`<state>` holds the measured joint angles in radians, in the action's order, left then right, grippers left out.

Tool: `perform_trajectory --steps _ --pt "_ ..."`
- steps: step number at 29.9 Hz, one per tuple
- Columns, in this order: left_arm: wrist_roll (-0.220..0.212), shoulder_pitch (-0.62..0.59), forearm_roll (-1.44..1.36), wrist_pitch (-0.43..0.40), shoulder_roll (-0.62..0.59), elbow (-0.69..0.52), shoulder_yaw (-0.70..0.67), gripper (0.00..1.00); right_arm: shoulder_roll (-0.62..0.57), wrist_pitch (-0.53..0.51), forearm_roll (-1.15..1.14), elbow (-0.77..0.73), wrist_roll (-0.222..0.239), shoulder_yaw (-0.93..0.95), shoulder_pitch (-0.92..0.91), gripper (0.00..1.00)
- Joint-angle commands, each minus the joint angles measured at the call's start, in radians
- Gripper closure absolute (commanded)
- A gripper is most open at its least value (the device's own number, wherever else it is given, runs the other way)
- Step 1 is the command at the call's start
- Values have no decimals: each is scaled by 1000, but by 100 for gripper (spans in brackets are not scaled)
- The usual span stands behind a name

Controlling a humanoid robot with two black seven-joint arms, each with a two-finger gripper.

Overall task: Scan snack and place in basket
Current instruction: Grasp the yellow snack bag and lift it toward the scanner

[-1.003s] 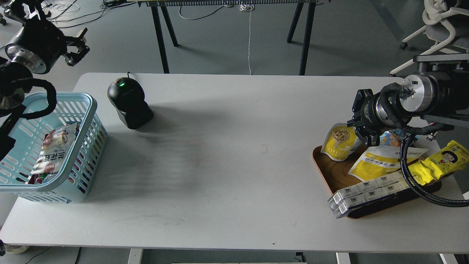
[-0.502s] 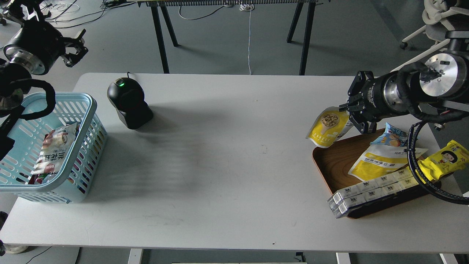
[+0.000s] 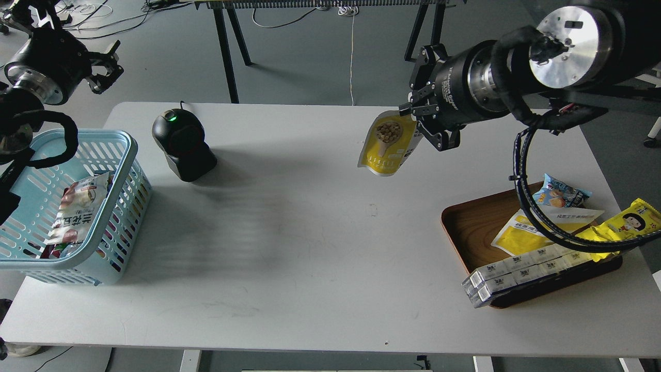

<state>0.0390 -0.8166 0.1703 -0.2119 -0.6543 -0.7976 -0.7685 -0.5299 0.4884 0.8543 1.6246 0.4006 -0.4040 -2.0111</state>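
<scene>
My right gripper (image 3: 419, 123) is shut on the top right edge of the snack (image 3: 387, 148), a yellow-and-white pouch picturing a spoon of beige balls. The pouch hangs in the air over the back middle of the white table (image 3: 310, 232), right of the black scanner (image 3: 181, 144) with its green light. The light blue basket (image 3: 103, 217) stands at the table's left edge and holds a few packets. My left gripper (image 3: 106, 70) is up at the far left, behind the basket, its fingers apart and empty.
A brown wooden tray (image 3: 467, 232) at the right front holds a flat yellow-and-white pouch (image 3: 521, 235), a blue packet (image 3: 560, 192), a bright yellow wrapper with a cartoon face (image 3: 627, 225) and white boxes (image 3: 516, 271). My right arm's black cable (image 3: 521, 196) hangs over the tray.
My right gripper has lifted the snack off the tray and carried it up and leftward over the table, toward the scanner. The left arm has hardly moved.
</scene>
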Motion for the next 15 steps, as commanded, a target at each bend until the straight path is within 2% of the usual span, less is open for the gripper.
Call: perform_trajectory --steps 1,6,15 --pt "1 -1 2 2 4 0 1 0 69 0 0 -55 -2 16 20 100" --pt "1 -1 0 3 5 0 1 0 200 0 -1 -133 -6 85 92 100" --pt "1 -1 0 5 1 0 1 0 404 0 -49 -252 -69 214 279 100"
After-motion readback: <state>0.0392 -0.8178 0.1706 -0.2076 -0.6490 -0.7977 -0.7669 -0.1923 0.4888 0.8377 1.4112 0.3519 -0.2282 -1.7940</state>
